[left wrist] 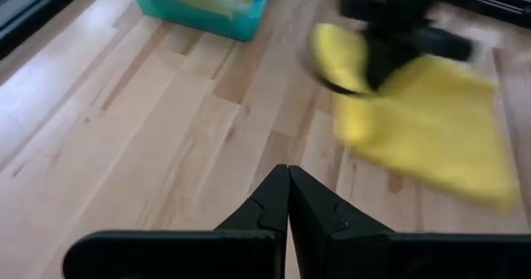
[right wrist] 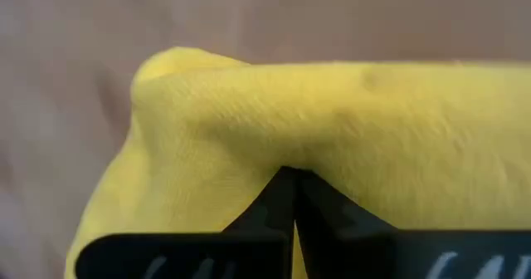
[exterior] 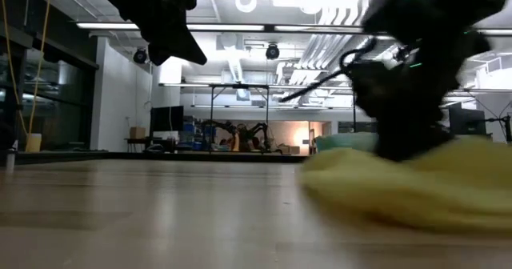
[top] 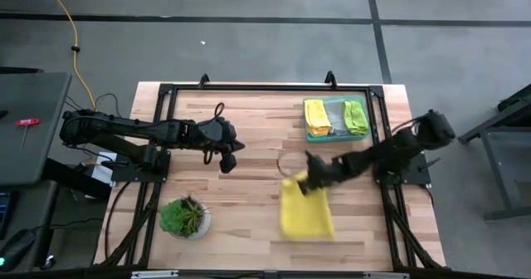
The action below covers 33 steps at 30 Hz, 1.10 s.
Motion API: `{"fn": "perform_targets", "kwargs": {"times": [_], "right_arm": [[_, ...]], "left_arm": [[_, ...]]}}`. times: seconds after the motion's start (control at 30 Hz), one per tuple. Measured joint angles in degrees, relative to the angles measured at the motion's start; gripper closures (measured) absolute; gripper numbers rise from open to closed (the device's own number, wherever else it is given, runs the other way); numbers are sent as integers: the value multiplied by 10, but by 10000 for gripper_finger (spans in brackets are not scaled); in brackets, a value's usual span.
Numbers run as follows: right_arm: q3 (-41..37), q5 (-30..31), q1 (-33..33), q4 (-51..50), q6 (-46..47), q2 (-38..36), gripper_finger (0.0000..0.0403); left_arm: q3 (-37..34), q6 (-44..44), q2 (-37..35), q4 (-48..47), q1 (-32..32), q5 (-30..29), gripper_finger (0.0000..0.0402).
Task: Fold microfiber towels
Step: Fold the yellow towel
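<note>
A bright yellow microfiber towel (top: 305, 210) lies on the wooden table right of centre, most of it flat on the top. My right gripper (top: 309, 182) is shut on its far end. The towel also shows in the left wrist view (left wrist: 431, 129) and the low view (exterior: 416, 190). My left gripper (top: 226, 160) hangs shut and empty above the table's middle left, fingertips together (left wrist: 288, 173). More folded towels, yellow, grey and lime, lie in a teal tray (top: 335, 118) at the far right. My right gripper pinches the yellow towel's far edge (right wrist: 286, 159) between its two shut fingers, coming slanting down from the table's right. The cloth bunches into a raised fold at the fingers (top: 296, 182). The rest of the towel (top: 307, 221) lies on the table toward the near edge.
A small potted plant (top: 184, 217) stands near the front left. A black frame (top: 249, 88) runs round the table's edges. Bare wood lies between the two grippers.
</note>
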Motion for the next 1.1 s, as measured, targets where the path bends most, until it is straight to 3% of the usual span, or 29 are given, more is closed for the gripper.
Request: {"fn": "perform_targets", "kwargs": {"times": [0.2, 0.3, 0.4, 0.6, 0.73, 0.93, 1.1], "right_arm": [[0, 71, -136, 201, -6, 53, 403], [0, 39, -177, 310, -51, 60, 403], [0, -12, -199, 357, -106, 39, 403], [0, -73, -199, 326, -246, -71, 403], [0, -76, -180, 277, -298, -149, 403], [1, -45, -156, 206, -327, -232, 403], [1, -25, -152, 160, -326, -252, 403]], "left_arm": [[0, 0, 0, 0, -4, 1, 401], [0, 1, 0, 0, -4, 2, 401], [0, 1, 0, 0, -4, 2, 401], [0, 1, 2, 1, -10, 3, 401], [0, 45, 34, 2, -31, 22, 401], [0, 109, 135, 76, -81, 80, 392], [15, 196, 221, 84, -127, 90, 345]]}}
